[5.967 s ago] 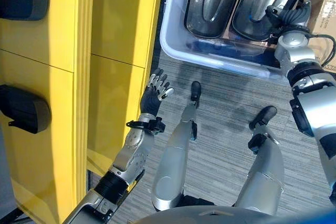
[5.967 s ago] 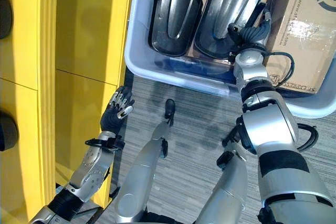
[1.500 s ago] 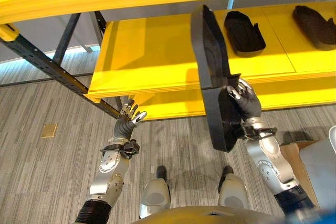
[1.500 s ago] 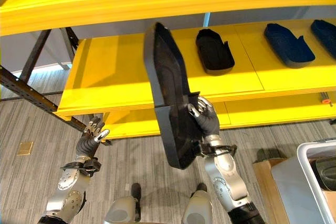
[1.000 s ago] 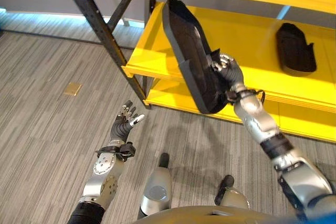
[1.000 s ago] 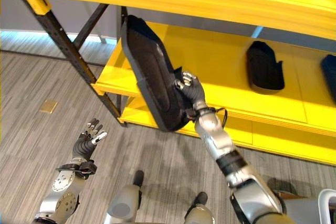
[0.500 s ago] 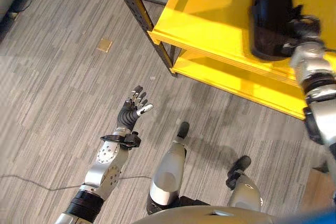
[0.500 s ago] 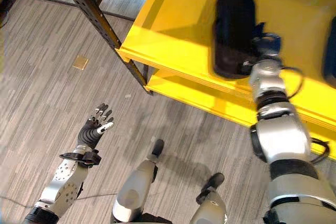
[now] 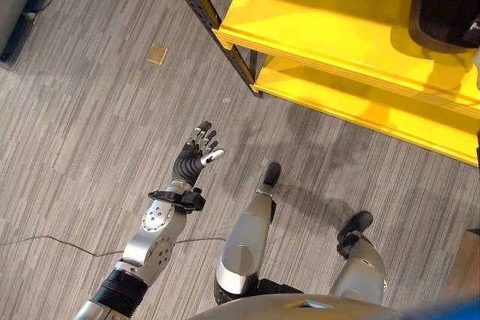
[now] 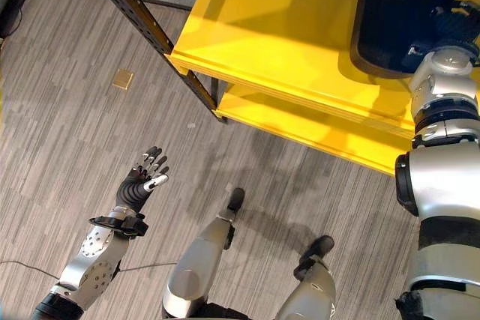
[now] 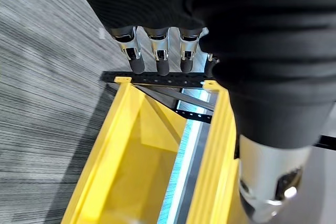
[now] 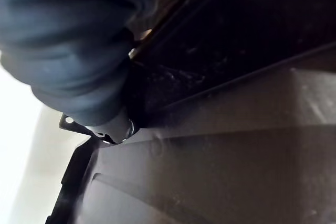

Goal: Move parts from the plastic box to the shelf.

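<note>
A long black moulded part (image 10: 394, 13) lies on the yellow shelf (image 10: 285, 28), near its front edge. My right hand (image 10: 452, 24) is at the part's near end, its fingers curled on the rim. From the right wrist, the part's dark ribbed surface (image 12: 236, 103) sits right against the hand. My left hand (image 10: 142, 181) hangs over the grey floor away from the shelf, open and holding nothing. Its straight fingers (image 11: 157, 56) point toward the shelf frame.
A lower yellow shelf level (image 10: 315, 133) juts out below the first. A black perforated upright (image 10: 135, 13) stands at the shelf's left corner. A small brass plate (image 10: 123, 78) is set in the striped floor.
Earlier my right hand held the black part tilted up in front of the shelf; now the part rests on it. The view has shifted. The left hand stayed open.
</note>
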You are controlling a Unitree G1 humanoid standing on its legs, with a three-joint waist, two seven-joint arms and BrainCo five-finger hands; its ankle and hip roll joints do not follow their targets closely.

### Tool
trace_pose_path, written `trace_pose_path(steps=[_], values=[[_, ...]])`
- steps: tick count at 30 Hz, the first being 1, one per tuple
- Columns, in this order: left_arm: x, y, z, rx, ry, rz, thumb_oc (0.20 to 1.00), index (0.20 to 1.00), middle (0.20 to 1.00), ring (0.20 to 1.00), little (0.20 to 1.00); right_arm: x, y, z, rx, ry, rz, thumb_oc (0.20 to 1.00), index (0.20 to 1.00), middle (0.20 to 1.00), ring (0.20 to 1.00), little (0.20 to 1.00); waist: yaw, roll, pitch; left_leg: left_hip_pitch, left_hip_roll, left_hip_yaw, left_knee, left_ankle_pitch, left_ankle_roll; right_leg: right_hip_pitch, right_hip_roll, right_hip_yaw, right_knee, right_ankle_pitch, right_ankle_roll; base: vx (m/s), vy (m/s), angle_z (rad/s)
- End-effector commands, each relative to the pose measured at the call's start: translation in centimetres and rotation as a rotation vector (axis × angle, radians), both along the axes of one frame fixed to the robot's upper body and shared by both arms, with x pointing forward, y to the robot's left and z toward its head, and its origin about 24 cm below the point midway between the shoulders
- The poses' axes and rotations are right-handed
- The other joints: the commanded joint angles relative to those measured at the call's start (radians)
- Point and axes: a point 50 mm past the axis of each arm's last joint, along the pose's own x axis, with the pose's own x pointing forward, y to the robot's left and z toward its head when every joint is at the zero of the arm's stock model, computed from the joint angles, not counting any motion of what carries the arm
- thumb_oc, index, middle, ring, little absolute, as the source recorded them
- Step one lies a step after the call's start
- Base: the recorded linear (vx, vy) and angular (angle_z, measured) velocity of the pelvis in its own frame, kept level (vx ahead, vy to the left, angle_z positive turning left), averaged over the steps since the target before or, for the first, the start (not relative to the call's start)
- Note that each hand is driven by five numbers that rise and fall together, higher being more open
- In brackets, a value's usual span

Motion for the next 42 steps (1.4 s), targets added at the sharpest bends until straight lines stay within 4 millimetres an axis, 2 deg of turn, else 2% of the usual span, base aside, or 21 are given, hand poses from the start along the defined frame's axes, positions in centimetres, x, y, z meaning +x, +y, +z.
trace_pose_path(steps=[1, 6, 14, 21, 29, 30, 42], values=[[0.3, 0.9, 2.9, -0.007, -0.14, 0.024, 1.0, 1.0, 1.0, 1.0, 1.0, -1.8, 0.7, 7.8, -0.06, -0.261, 0.012, 0.2, 0.2, 0.2, 0.2, 0.2, 0.006, -0.022, 0.045, -0.102, 0.052, -0.041, 0.117, -0.085, -0.026, 0.145, 0.032, -0.009, -0.007, -0.102, 0.007, 0.0, -0.02, 0.07], [0.4, 0.9, 3.0, -0.017, -0.14, 0.027, 1.0, 1.0, 1.0, 1.0, 1.0, -2.1, 0.3, 8.2, 0.043, -0.333, 0.017, 0.2, 0.2, 0.2, 0.2, 0.2, 0.004, -0.02, 0.05, -0.117, 0.043, -0.043, 0.122, -0.086, -0.024, 0.138, 0.032, -0.012, -0.003, -0.106, 0.007, 0.0, -0.008, 0.04], [0.5, 1.0, 3.2, -0.027, -0.148, 0.042, 1.0, 1.0, 1.0, 1.0, 1.0, -2.6, 0.0, 8.7, 0.092, -0.38, 0.012, 0.2, 0.2, 0.2, 0.2, 0.2, 0.004, -0.017, 0.054, -0.128, 0.033, -0.048, 0.13, -0.091, -0.022, 0.142, 0.029, -0.019, -0.004, -0.108, 0.005, 0.0, -0.002, 0.02], [0.5, 1.2, 3.3, -0.031, -0.149, 0.05, 1.0, 1.0, 1.0, 1.0, 1.0, -3.2, -0.5, 9.4, 0.078, -0.391, -0.012, 0.2, 0.2, 0.2, 0.2, 0.2, 0.003, -0.015, 0.058, -0.137, 0.027, -0.047, 0.134, -0.092, -0.019, 0.139, 0.027, -0.022, -0.005, -0.105, 0.006, 0.0, 0.0, 0.0], [0.4, 1.8, 3.5, -0.035, -0.159, 0.07, 1.0, 1.0, 1.0, 1.0, 1.0, -3.5, 0.0, 10.9, -0.071, -0.345, -0.036, 0.2, 0.2, 0.2, 0.2, 0.2, -0.003, -0.026, 0.062, -0.14, 0.029, -0.051, 0.12, -0.08, -0.023, 0.138, 0.038, -0.026, -0.012, -0.105, 0.004, -0.02, -0.007, 0.03], [0.2, 2.0, 3.6, -0.032, -0.162, 0.078, 1.0, 1.0, 1.0, 1.0, 1.0, -3.5, 0.2, 11.1, -0.143, -0.309, -0.056, 1.0, 1.0, 1.0, 1.0, 1.0, -0.007, -0.03, 0.062, -0.141, 0.032, -0.052, 0.118, -0.077, -0.022, 0.132, 0.04, -0.025, -0.006, -0.103, 0.003, -0.04, 0.0, 0.03], [0.4, 2.2, 3.6, -0.029, -0.162, 0.081, 1.0, 1.0, 1.0, 1.0, 1.0, -3.3, 0.3, 10.6, -0.077, -0.353, -0.038, 1.0, 1.0, 1.0, 1.0, 1.0, -0.015, -0.04, 0.062, -0.125, 0.034, -0.051, 0.116, -0.077, -0.024, 0.153, 0.044, -0.027, -0.014, -0.103, 0.004, -0.01, -0.002, 0.0]])
